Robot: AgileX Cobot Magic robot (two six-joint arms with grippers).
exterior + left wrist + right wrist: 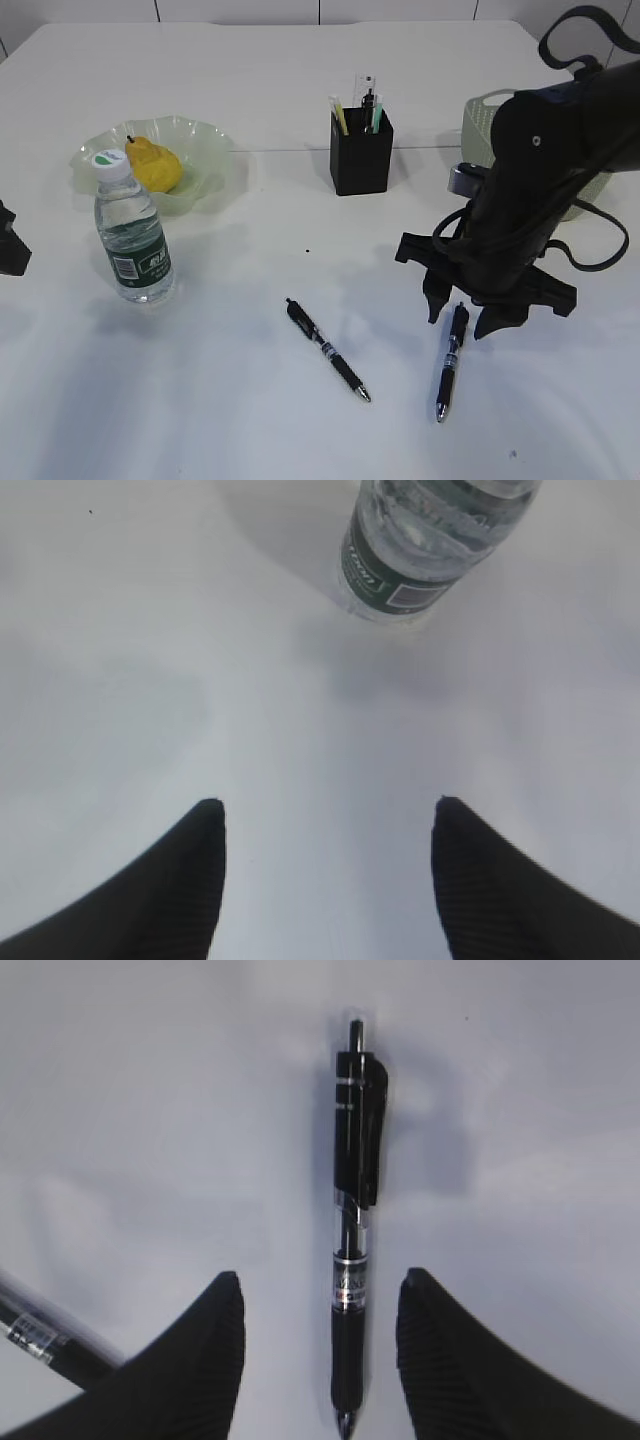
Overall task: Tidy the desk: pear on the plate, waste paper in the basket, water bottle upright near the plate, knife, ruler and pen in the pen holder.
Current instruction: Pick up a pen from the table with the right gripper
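Note:
The yellow pear (155,166) lies in the pale green plate (214,136) at the back left. Just in front of the plate, the water bottle (135,238) (420,550) stands upright. The black pen holder (361,152) holds the clear ruler (367,84) and some thin sticks; I cannot tell a knife among them. Two black pens lie on the desk (240,400). My right gripper (457,318) (321,1280) is open, its fingers either side of one pen (451,362) (355,1220). My left gripper (328,805) is open over bare desk. The waste paper is out of view.
The second pen (328,350) (40,1345) lies slantwise to the left of the right gripper. The grey-green basket (484,122) stands at the back right, largely behind the right arm. A small grey round thing (464,180) beside it is part of the arm.

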